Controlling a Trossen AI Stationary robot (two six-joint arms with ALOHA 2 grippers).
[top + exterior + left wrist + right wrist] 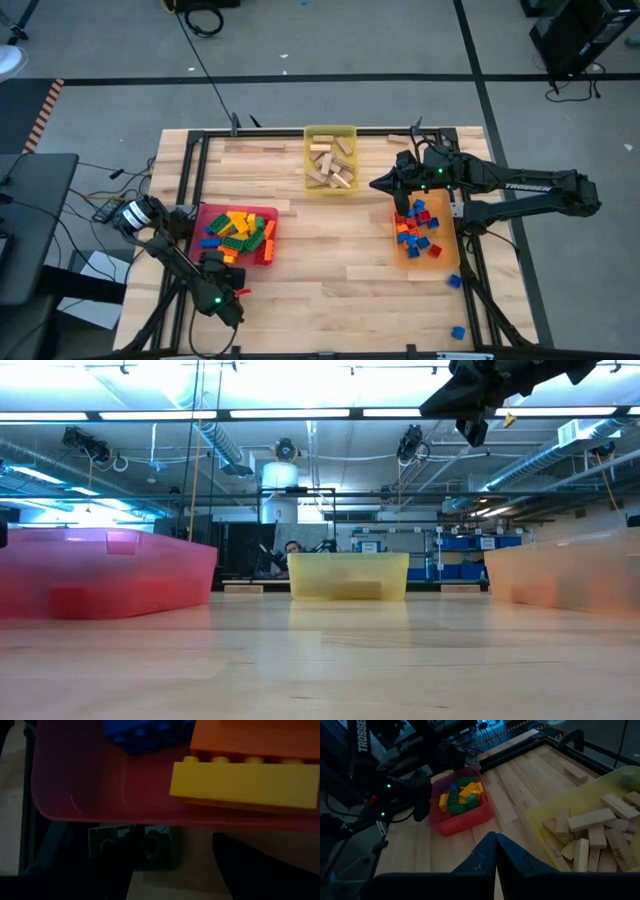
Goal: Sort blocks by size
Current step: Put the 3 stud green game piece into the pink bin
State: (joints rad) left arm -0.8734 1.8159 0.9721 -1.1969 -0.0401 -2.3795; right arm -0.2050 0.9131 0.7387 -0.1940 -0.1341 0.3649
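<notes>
While the arms hung over it, the pale wooden table (330, 270) lay inside a black metal frame on a grey floor crossed by dark tape lines, with cables trailing at the left. Seen level across the top, the room behind was a workshop with strip lights, ceiling ducts and blue bins on far shelves; a person sat far back behind the yellow bin.

Three containers stood on the wood. A red tray (262, 214) at the left held a heap of long studded bricks (238, 232), yellow, green, orange and blue. A yellow bin (330, 133) at the far middle held plain tan wooden blocks (331, 166) lying loosely across one another. An orange tray (447, 255) at the right held short red, blue and orange bricks (416, 232). Two small blue bricks (454, 282) lay outside it, near the table's right edge.

The left gripper (224, 271) sat at the near edge of the red tray with its fingers apart, a dark green brick (135, 846) between them just outside the tray wall. The right gripper (383, 184) hovered high between the yellow bin and the orange tray, fingers pressed together and holding nothing.
</notes>
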